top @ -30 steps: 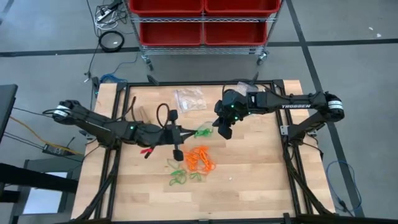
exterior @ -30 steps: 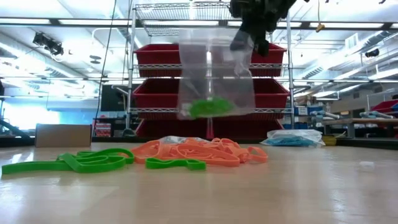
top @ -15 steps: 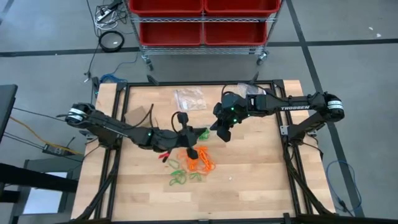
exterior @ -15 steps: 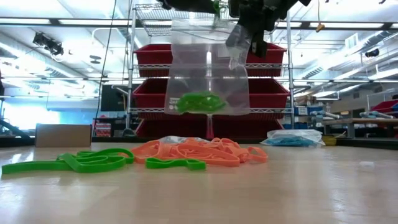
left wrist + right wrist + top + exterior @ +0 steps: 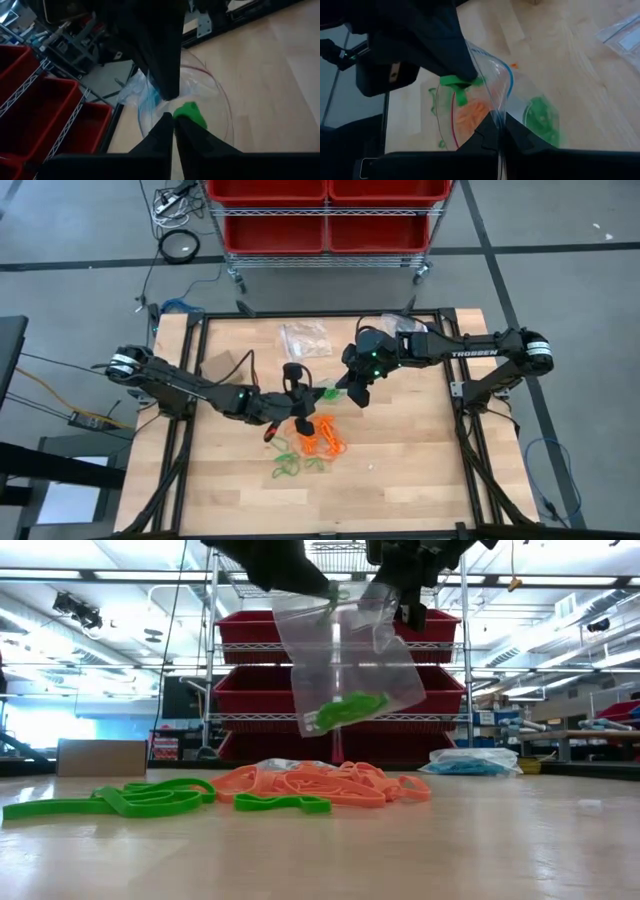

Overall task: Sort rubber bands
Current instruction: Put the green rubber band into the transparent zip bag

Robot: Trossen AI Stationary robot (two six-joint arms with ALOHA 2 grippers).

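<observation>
Your right gripper pinches the clear bag aloft over mid-worktop; your left gripper noses a green band into its mouth, fingers nearly shut. Release early and it drops onto the orange bands below.

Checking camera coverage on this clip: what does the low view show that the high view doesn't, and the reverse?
Only the low view shows the clear bag hanging in the air, a green clump sagging in it, and a second bag of blue bands on the table behind. Only the high view shows both whole arms, the left gripper meeting the right gripper above the table, and a flat bag near the far edge. Both show the orange bands and loose green bands on the wood.
</observation>
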